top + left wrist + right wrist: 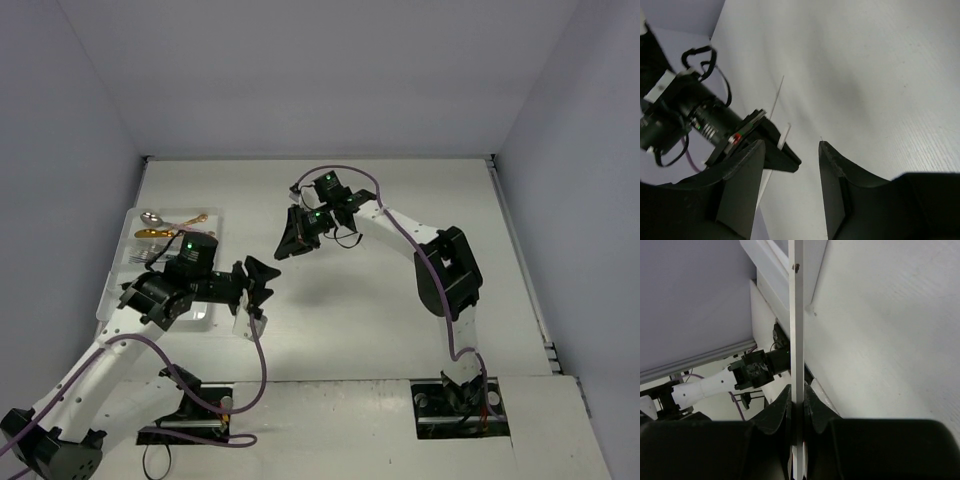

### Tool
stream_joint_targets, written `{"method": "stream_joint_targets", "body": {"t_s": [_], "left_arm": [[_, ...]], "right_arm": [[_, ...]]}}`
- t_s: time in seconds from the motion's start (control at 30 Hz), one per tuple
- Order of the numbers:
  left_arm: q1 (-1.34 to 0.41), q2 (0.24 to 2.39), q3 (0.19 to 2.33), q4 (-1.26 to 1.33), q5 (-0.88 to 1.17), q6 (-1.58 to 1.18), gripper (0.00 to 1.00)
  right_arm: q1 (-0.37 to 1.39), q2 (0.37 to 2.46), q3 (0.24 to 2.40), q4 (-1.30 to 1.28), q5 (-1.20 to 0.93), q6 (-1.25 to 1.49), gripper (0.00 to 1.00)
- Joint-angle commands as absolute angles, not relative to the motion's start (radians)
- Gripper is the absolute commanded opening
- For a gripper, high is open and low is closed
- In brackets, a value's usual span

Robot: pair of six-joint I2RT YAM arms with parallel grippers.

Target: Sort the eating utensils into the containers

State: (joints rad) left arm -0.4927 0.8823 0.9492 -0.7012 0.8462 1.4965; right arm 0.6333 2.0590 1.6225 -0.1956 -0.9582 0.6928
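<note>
My right gripper [798,396] is shut on a thin pale stick [797,315], which runs straight out past its fingertips. In the top view this gripper [287,244] hangs over the middle of the table. The left wrist view shows the same stick [777,97] sticking up from the right gripper's dark fingers [780,155]. My left gripper [790,175] is open with only bare table between its fingers; from above it [258,290] sits just left of and below the right one. The white tray [127,230] at the left holds gold spoons [172,232] and a silver spoon [150,215].
The left arm [175,285] covers most of the tray. Grey walls [70,120] close in the table on the left, back and right. Purple cables [262,370] trail from both arms. The right arm's elbow [448,270] stands at the right.
</note>
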Motion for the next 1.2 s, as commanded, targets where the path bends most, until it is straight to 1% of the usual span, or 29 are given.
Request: {"method": "stream_joint_targets", "body": {"t_s": [0.0, 0.43, 0.83, 0.97, 1.07, 1.13, 1.17], "left_arm": [[-0.557, 0.915, 0.976, -0.704, 0.845, 1.636, 0.43], [-0.572, 1.048, 1.026, -0.706, 0.797, 1.664, 0.43], [-0.54, 1.157, 1.035, -0.707, 0.756, 1.75, 0.42], [-0.535, 1.184, 1.034, -0.706, 0.738, 1.795, 0.38], [-0.535, 1.206, 1.039, -0.704, 0.708, 1.809, 0.32], [-0.535, 1.213, 1.042, -0.705, 0.7, 1.809, 0.25], [-0.535, 1.214, 1.043, -0.704, 0.697, 1.809, 0.24]], "right_arm": [[0.654, 2.028, 1.67, -0.161, -1.049, 0.726, 0.0], [0.706, 2.0, 1.634, -0.164, -1.086, 0.715, 0.0], [0.738, 1.956, 1.584, -0.173, -1.072, 0.724, 0.0], [0.738, 1.95, 1.562, -0.175, -1.065, 0.73, 0.0], [0.741, 1.945, 1.557, -0.177, -1.061, 0.73, 0.0], [0.741, 1.945, 1.554, -0.178, -1.058, 0.73, 0.0], [0.741, 1.944, 1.554, -0.178, -1.059, 0.73, 0.0]]}}
